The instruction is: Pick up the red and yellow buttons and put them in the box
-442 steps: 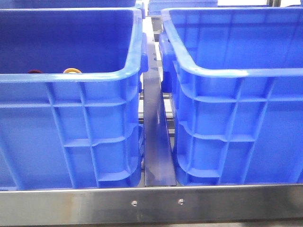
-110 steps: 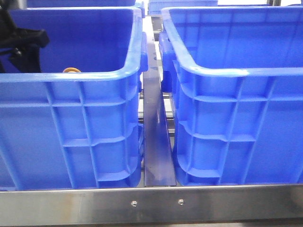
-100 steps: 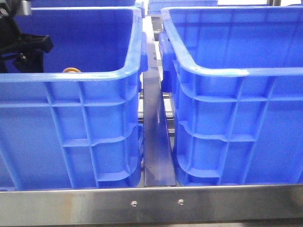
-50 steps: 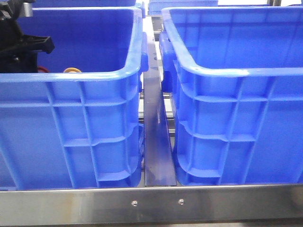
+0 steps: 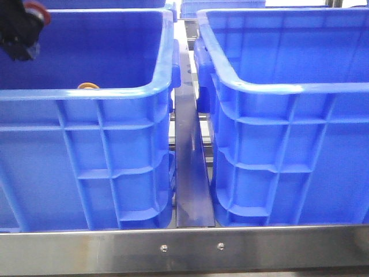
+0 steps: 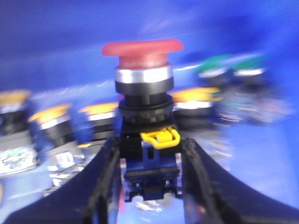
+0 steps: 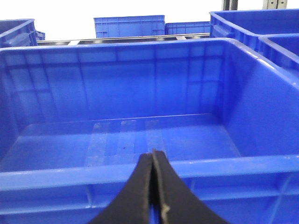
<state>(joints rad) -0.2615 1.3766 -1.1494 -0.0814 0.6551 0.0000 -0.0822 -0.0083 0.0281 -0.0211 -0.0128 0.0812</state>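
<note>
Between left claw (image 6: pixel 150 186) fingers, seemingly clamped: red button (image 6: pixel 142 70).

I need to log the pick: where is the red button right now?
The red button is clamped in the left gripper, raised at the front view's far left above the left crate, over the other buttons.

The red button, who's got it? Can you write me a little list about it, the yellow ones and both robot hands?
red button: gripped at its dark base between the left gripper fingers, cap up
yellow buttons: several behind it in the left crate, blurred
green buttons: two, further back
right gripper: shut, holding nothing, facing the right crate
right crate contents: no buttons seen
</note>
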